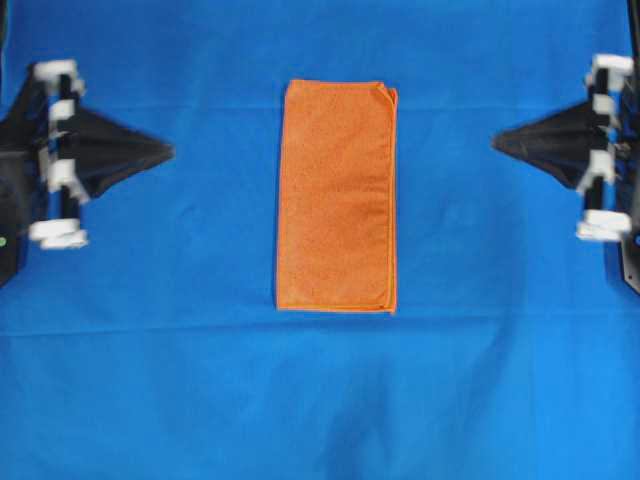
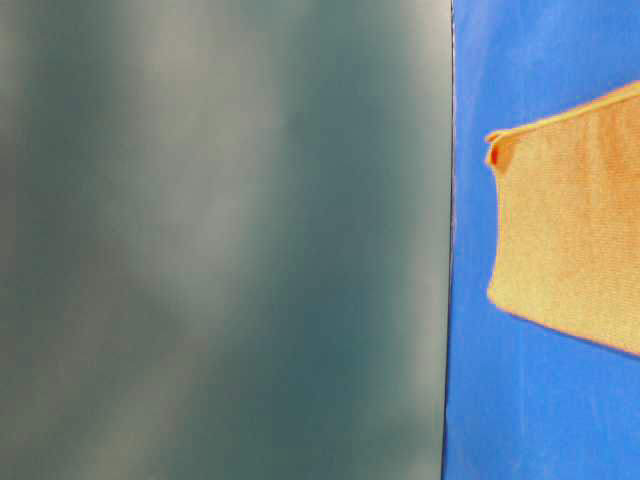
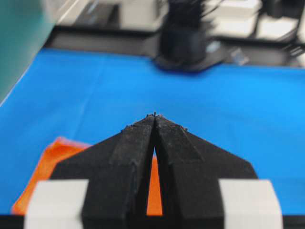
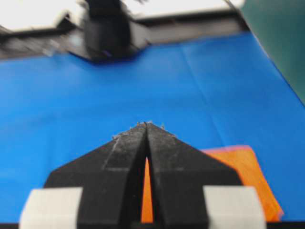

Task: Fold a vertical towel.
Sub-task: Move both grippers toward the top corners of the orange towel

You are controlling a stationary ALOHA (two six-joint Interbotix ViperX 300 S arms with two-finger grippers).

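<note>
Left gripper (image 1: 168,151) at left side, pointing toward middle, black fingers (image 3: 136,143) pressed tip to tip, holding nothing. Right gripper (image 1: 497,141) at right side, pointing back at it, fingers (image 4: 164,148) also pinched together, empty. Both arms held high, well apart, tips facing each other.

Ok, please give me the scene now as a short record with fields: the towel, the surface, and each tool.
towel: small orange microfibre towel, rectangular, lying flat with its long side running up and down the overhead view, midway between the arms
surface: large blue cloth under the towel
left tool: shut, holding nothing, left of the towel, apart from it
right tool: shut, holding nothing, right of the towel, apart from it
task state: no fold begun
</note>
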